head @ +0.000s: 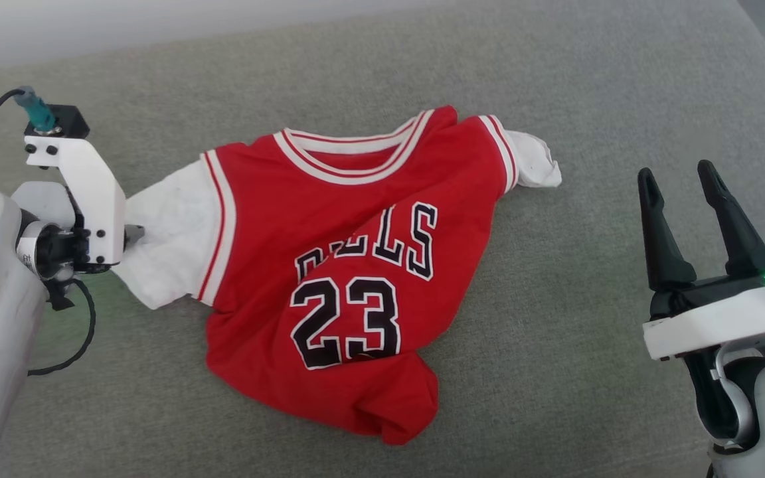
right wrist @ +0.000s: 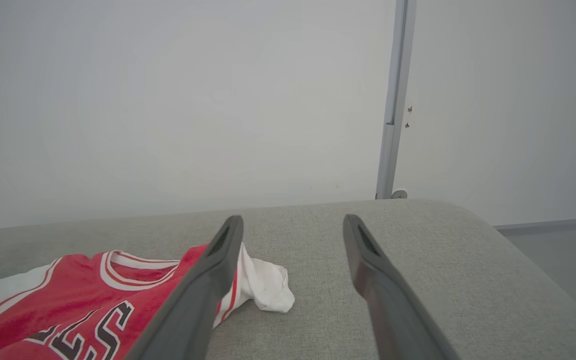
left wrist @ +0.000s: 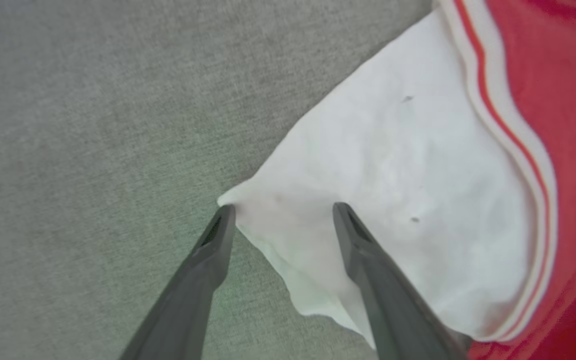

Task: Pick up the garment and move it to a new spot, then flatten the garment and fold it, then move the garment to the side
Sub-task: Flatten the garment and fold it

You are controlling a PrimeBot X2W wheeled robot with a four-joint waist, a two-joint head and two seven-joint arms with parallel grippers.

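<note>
Hard to read: my left claw's (left wrist: 280, 212) fingers are hidden behind the wrist mount in the head view, with just a grey tip poking out at the sleeve. The garment's (head: 329, 265) lettering is creased across a fold, so only the "23" under it reads clean. The hem nearest me is bunched up and I can't tell how many layers are there. The left wrist view is soft on the red part.

Room: there's bare grey cushion (head: 588, 345) all around the right claw (head: 678, 176) and on the outer side of the left one. In the right wrist view the cushion's rounded edge drops off beyond and to the outside of the right claw, with floor (right wrist: 558, 230) below. A pale wall and a vertical post (right wrist: 393, 100) sit straight ahead.

Claws: the left one's fingers are spread wide, straddling the corner of the white sleeve (left wrist: 393, 175). One tip is at the sleeve's point and the other is over the cloth, and nothing is pinched. The right one's fingers are also spread and empty, above the cushion. The garment lies inboard of it, well apart. The other white sleeve (right wrist: 265, 287) is the nearest bit, just past the inner finger.
</note>
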